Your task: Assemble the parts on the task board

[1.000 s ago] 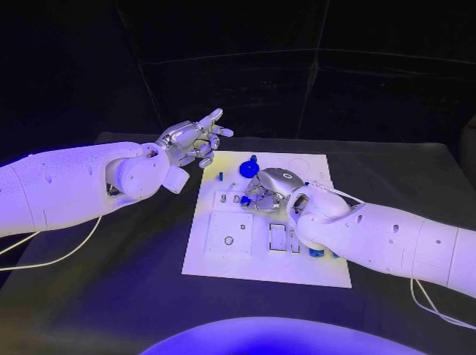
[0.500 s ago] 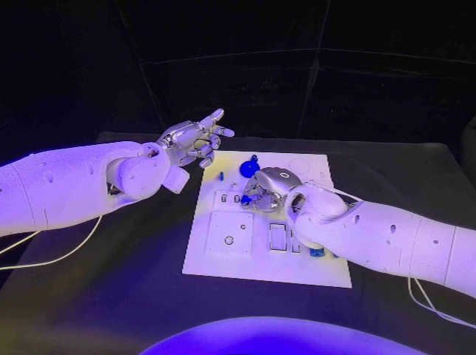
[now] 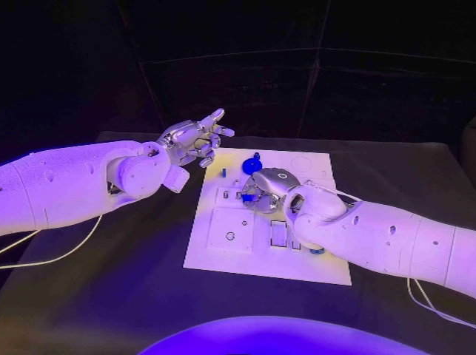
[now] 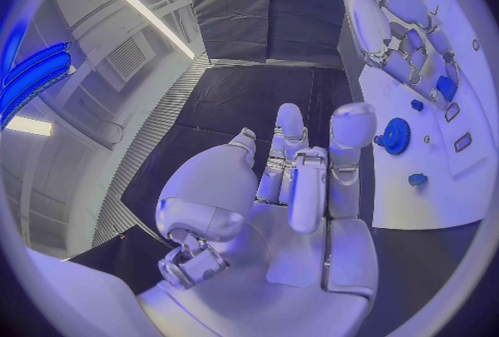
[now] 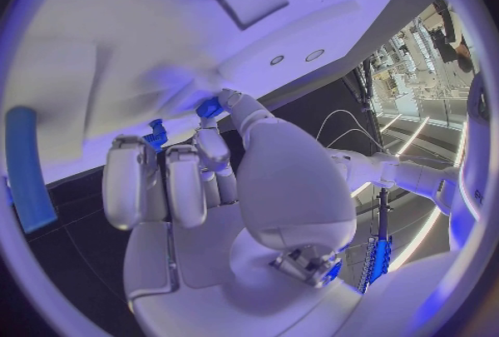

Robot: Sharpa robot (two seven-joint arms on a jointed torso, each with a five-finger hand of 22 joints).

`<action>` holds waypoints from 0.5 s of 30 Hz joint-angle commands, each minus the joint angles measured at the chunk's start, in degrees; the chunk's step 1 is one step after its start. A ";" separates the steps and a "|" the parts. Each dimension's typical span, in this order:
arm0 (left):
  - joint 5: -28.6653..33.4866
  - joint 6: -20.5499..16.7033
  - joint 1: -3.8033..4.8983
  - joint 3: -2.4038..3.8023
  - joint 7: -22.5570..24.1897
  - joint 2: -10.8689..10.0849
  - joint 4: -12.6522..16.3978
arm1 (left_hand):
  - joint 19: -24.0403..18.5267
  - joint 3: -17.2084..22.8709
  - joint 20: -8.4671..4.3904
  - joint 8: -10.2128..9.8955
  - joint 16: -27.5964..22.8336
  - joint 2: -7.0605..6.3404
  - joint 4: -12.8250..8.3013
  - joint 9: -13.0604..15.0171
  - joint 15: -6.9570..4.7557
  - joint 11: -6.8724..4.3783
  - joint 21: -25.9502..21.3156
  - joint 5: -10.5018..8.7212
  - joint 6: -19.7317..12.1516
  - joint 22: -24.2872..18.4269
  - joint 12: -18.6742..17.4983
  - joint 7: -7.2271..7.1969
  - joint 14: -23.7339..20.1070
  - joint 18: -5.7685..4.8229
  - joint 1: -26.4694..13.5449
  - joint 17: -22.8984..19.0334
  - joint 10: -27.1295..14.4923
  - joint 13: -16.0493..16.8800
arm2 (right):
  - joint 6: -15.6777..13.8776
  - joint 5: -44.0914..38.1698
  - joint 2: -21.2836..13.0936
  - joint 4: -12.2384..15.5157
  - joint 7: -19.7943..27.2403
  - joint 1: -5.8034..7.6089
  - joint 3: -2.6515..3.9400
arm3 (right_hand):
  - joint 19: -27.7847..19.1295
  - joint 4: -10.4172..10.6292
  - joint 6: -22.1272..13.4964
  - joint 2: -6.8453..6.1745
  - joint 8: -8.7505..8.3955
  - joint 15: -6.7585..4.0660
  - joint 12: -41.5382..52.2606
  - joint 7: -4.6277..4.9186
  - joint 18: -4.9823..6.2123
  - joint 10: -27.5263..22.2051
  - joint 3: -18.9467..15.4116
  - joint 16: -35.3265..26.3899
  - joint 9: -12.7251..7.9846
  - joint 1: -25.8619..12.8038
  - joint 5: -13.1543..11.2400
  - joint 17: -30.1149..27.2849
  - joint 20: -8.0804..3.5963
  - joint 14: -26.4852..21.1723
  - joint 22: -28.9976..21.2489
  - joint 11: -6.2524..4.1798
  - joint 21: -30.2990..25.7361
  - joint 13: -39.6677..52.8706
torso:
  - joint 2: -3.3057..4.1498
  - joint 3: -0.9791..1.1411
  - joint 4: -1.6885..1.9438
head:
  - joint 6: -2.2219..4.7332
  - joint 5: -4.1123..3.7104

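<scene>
The task board (image 3: 261, 244) lies mid-bench, with a blue gear-shaped part (image 3: 252, 166) standing near its far edge and other blue parts scattered nearby, so assembly looks partly done. The right hand (image 3: 266, 189) is held over the board's middle, its fingers (image 5: 213, 150) pinching a small blue part (image 5: 209, 107). The left hand (image 3: 192, 141) hovers off the board's far-left corner, fingers apart and holding nothing.

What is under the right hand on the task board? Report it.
Under the right hand, a small blue part sits at its fingertips over the task board; the board directly beneath the palm is covered.
</scene>
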 commanded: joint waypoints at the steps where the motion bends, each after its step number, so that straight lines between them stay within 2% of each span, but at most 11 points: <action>1: -0.32 0.89 0.10 0.04 0.02 0.04 -0.01 | -0.40 0.11 -0.02 -0.29 -0.37 -0.10 -0.43 0.10 0.30 -0.02 -0.25 0.16 -0.45 -0.06 -0.30 -0.12 3.96 -0.14 0.66 6.56 -0.53 -0.08 | 1.42 -0.19 -0.65 -0.13 -0.03 -0.01 -0.09 | -0.16 -0.67 0.62 -0.89 0.35 -0.30 -0.32 0.11 -0.10 -0.26 3.91 -0.14 0.05 -0.50 3.53 5.84 -0.40 3.73 4.16 0.01 -0.01 -0.10 | -0.01 0.02 -0.02 | -0.02 0.00; 4: -0.32 0.91 0.10 0.04 -0.07 0.02 -0.01 | -0.40 0.11 -0.01 -0.29 -0.37 -0.09 -0.45 0.11 0.30 -0.01 -0.25 0.16 -0.45 -0.06 -0.30 -0.11 3.96 -0.14 0.68 6.55 -0.54 -0.08 | 1.64 0.11 -0.96 0.10 0.24 0.00 -0.08 | -0.22 -1.19 0.80 -1.74 0.44 -0.30 -0.30 0.09 -0.09 -0.14 7.40 -0.14 -0.03 -1.60 4.86 5.86 -0.38 3.72 4.19 -0.01 0.02 -0.08 | 0.00 0.01 -0.05 | -0.05 0.01; 7: -0.49 0.97 0.10 0.04 -0.13 0.01 -0.02 | -0.46 0.14 0.00 -0.29 -0.40 -0.06 -0.58 0.12 0.31 -0.01 -0.33 0.17 -0.48 -0.20 -0.31 -0.11 3.94 -0.11 0.79 6.49 -0.55 -0.10 | 1.84 0.30 -1.21 0.36 0.52 0.00 -0.08 | -0.28 -1.76 0.93 -2.78 0.56 -0.31 -0.24 0.01 -0.09 0.01 10.91 -0.15 -0.07 -3.12 5.03 5.88 -0.39 3.72 4.24 -0.03 0.04 -0.05 | -0.01 0.00 -0.08 | -0.05 0.00; 12: -0.68 1.04 0.10 0.04 -0.21 0.02 -0.02 | -0.43 0.15 0.00 -0.30 -0.39 -0.04 -0.69 0.14 0.31 0.00 -0.28 0.17 -0.50 -0.12 -0.33 -0.10 3.95 -0.12 0.88 6.52 -0.57 -0.12 | 2.11 0.43 -1.49 0.59 0.52 0.00 -0.08 | -0.38 -2.02 0.76 -3.44 0.51 -0.30 -0.58 -0.05 -0.06 -0.28 12.33 -0.09 -0.12 -4.12 4.73 5.97 -0.37 3.74 4.19 0.00 0.00 -0.41 | 0.03 0.02 -0.03 | -0.01 -0.02; 15: -0.73 1.02 0.10 0.04 -0.23 0.00 -0.01 | -0.43 0.15 0.00 -0.30 -0.39 -0.04 -0.69 0.14 0.31 0.00 -0.28 0.17 -0.50 -0.12 -0.33 -0.10 3.95 -0.12 0.88 6.52 -0.57 -0.12 | 2.15 0.46 -1.58 0.60 0.31 0.01 -0.07 | -0.48 -1.81 0.53 -3.97 0.41 -0.25 -0.79 -0.09 -0.03 -0.47 12.43 -0.01 -0.17 -5.26 2.37 6.08 -0.30 3.78 4.10 -0.02 -0.08 -0.69 | -0.01 0.00 0.00 | 0.00 -0.12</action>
